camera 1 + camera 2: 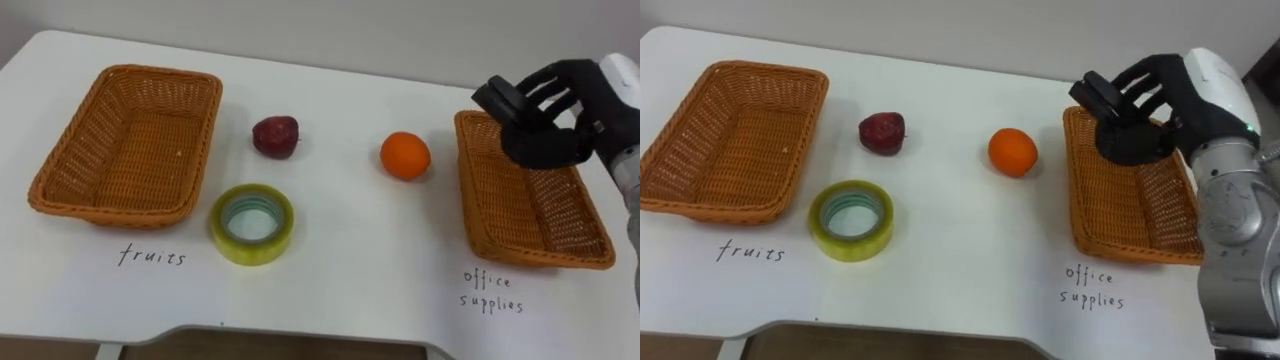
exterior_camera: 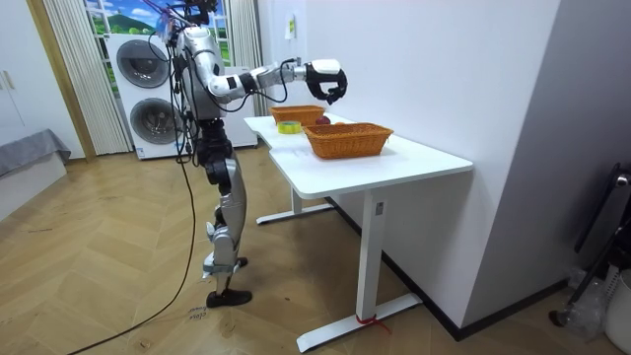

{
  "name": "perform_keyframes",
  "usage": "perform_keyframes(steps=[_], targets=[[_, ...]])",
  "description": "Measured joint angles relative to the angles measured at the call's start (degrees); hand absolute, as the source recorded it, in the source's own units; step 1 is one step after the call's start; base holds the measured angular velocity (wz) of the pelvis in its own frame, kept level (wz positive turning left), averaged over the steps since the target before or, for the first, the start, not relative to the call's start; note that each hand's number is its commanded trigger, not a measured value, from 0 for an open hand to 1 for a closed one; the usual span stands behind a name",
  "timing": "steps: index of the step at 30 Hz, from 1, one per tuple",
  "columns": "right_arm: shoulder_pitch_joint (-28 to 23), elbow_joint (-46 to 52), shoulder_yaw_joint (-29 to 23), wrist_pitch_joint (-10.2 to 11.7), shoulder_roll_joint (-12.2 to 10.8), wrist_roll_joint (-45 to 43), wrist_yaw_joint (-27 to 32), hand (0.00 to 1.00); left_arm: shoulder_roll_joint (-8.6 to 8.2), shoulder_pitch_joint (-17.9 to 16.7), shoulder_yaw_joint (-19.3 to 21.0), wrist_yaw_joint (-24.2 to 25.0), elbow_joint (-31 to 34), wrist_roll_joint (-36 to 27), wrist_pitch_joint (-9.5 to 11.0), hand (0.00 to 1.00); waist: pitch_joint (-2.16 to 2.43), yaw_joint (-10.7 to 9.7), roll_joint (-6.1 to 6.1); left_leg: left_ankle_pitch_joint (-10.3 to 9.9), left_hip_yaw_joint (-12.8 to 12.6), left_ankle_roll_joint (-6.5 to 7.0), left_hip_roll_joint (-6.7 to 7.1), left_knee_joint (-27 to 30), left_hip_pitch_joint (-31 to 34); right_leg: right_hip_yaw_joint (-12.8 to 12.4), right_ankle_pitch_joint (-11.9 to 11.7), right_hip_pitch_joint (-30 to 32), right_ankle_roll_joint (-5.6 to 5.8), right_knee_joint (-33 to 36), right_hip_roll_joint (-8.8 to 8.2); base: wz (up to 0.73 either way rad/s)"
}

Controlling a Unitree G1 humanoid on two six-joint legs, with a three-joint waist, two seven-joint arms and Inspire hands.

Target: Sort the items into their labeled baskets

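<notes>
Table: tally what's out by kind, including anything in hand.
Fruit: 2 (dark red fruit, orange)
Office supplies: 2 (tape roll, black item held in the right hand)
Baskets: 2 (fruits basket, office supplies basket)
Total: 6

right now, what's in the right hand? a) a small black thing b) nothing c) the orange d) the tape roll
A: the right hand is curled round a small black thing by the far end of the office supplies basket, while the orange and the tape roll lie on the table.
</notes>
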State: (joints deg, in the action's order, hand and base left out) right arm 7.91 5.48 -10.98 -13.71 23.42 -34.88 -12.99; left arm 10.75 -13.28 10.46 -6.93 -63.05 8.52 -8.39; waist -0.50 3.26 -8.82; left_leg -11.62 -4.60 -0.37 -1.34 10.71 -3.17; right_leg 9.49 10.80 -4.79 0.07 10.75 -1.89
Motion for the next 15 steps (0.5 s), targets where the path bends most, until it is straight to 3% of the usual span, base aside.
perform_keyframes(steps=[9,15], targets=[[0.0,-6.6,0.0,0.0,0.4,5.4,1.2,1.0,-0.1,-0.1,0.7,-0.1,0.0,0.8,-0.1,0.0,0.08,0.1,0.57,0.0,-0.1,0.0,0.0,0.1,-0.1,0.0,0.0,-0.2,0.01,0.0,-0.03,0.0],[0.0,-7.9,0.0,0.0,0.4,5.5,1.8,1.0,-0.11,-0.6,0.7,-0.1,0.0,1.2,-0.4,0.0,0.36,-0.1,2.0,0.0,-0.1,0.0,-0.01,0.1,0.0,0.0,0.0,-0.2,0.01,0.0,-0.03,0.0]])
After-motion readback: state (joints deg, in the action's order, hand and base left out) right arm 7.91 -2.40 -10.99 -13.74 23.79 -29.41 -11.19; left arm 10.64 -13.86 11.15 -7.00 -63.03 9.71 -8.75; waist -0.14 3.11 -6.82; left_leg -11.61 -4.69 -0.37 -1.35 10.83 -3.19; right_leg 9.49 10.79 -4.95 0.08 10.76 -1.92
